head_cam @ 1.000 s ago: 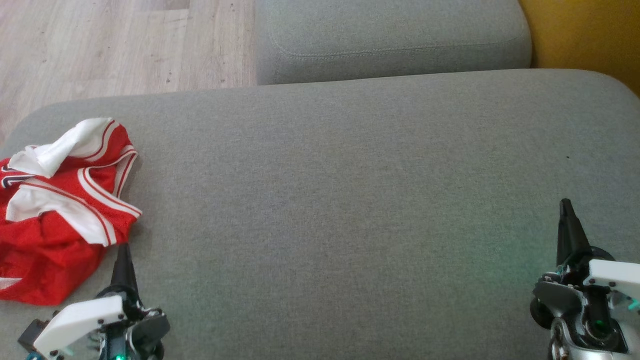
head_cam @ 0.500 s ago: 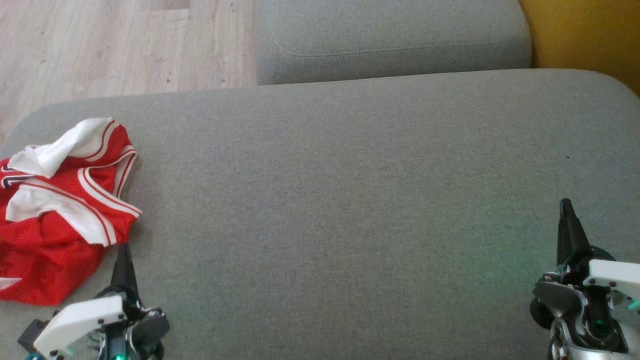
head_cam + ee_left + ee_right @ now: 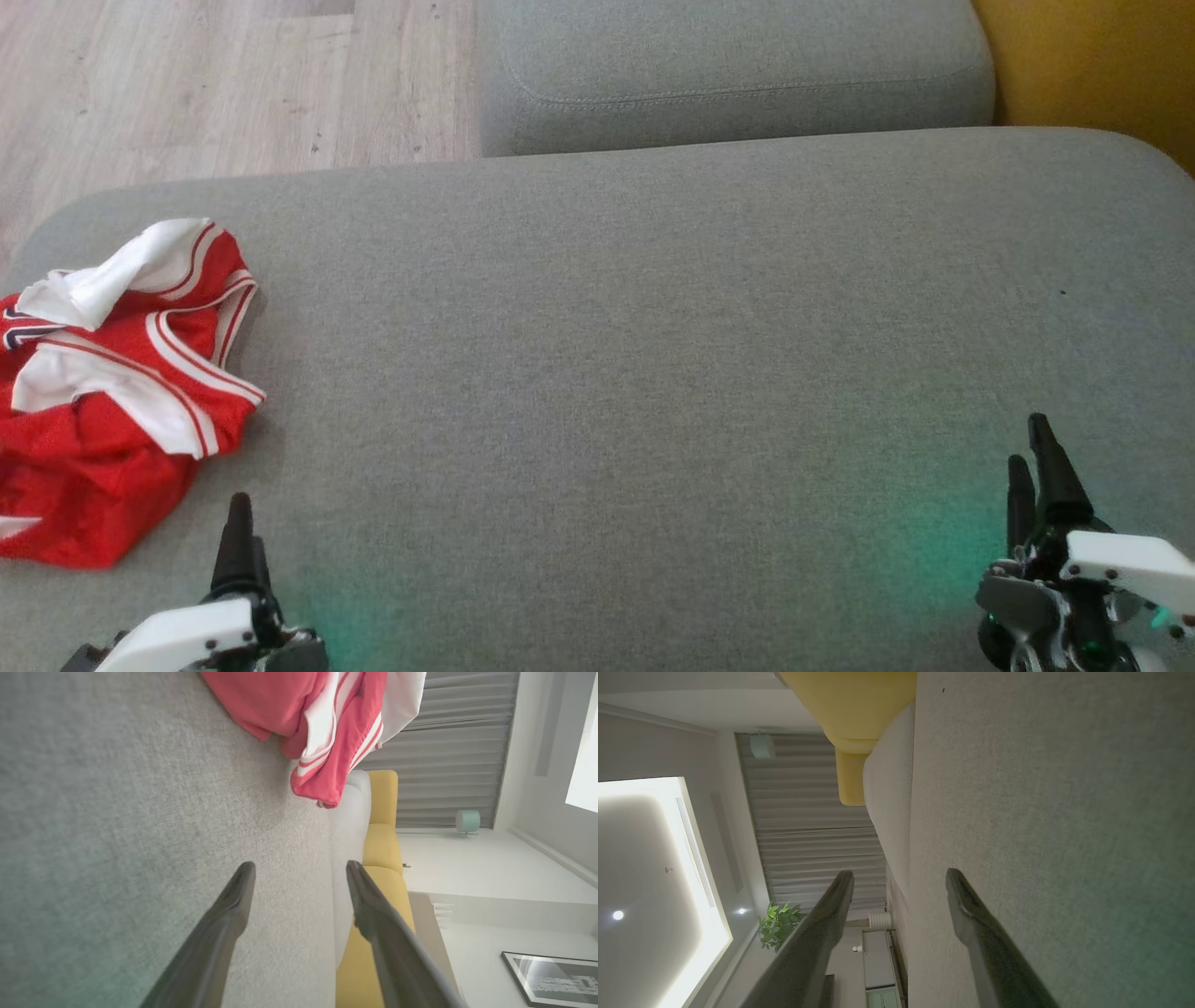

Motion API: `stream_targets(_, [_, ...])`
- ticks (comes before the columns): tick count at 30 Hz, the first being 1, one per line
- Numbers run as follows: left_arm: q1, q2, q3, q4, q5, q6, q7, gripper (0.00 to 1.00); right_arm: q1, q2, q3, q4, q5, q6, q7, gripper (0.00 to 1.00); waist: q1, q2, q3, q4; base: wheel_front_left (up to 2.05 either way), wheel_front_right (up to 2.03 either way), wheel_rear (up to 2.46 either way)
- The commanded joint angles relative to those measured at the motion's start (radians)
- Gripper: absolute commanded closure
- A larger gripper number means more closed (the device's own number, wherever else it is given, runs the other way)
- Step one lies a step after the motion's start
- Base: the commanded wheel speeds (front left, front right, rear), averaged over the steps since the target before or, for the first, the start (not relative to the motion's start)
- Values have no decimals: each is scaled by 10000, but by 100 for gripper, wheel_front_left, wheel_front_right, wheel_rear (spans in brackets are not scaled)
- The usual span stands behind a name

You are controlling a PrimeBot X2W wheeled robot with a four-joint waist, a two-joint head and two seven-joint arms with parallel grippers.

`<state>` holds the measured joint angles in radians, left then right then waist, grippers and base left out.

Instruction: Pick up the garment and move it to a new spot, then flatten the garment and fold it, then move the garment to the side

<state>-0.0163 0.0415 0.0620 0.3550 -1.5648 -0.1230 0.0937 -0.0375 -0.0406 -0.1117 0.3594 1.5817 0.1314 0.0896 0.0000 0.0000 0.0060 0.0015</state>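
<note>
Grey cushion [image 3: 653,327] holds crumpled garment [image 3: 112,411] near left claw [image 3: 300,868]; wooden floor [image 3: 187,84] beyond.

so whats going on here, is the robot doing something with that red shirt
A two-armed robot is about to deal with the red and white shirt, which lies crumpled at the left end of the grey sofa cushion. Nothing holds it yet. The left gripper is open and empty, close to the shirt but not touching it. The right gripper is open too, over bare cushion at the far right.
</note>
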Motion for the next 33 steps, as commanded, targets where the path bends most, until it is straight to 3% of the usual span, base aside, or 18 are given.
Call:
stream_targets(1, [-456, 95, -20, -280, 328, -6, -139, 0, -582, -178, 112, -338, -214, -1, -130, 0, 0, 0, 10, 4, 0, 0, 0])
stream_targets(33, [-901, 221, -264, -4, 4999, 209, -1088, 0, -1413, -583, 1199, 295, -4402, -3, -1073, 0, 0, 0, 208, 35, 0, 0, 0])
